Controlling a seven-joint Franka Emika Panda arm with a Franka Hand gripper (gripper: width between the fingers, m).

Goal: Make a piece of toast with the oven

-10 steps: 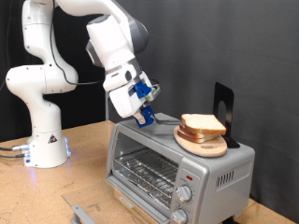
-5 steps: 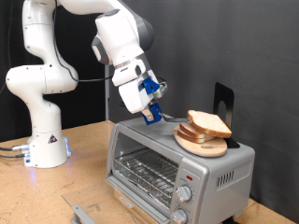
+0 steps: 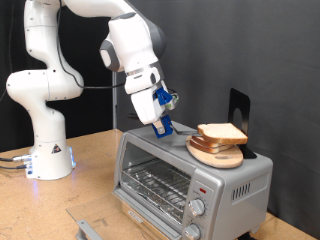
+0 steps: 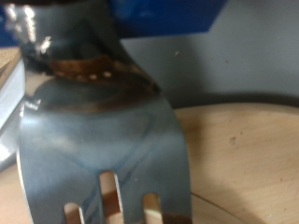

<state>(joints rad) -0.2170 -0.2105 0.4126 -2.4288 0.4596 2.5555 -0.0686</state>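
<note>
Your white arm's hand (image 3: 163, 124) sits low over the top of the small silver-grey toaster oven (image 3: 190, 172), toward the exterior view's left of the round wooden plate (image 3: 215, 153). It's pinching a slotted metal spatula (image 4: 103, 140) by its handle, fingers pressed onto it; the wrist view fills with the spatula's blade right at the plate's edge. On that plate lie pale white bread slices with light-brown crust (image 3: 221, 133), stacked, the top one skewed. The plate rests on the oven's roof, next to a black upright object (image 3: 239, 110). The oven's glass door hangs open, wire rack showing. All of it stands on your wooden desk (image 3: 90, 170).
</note>
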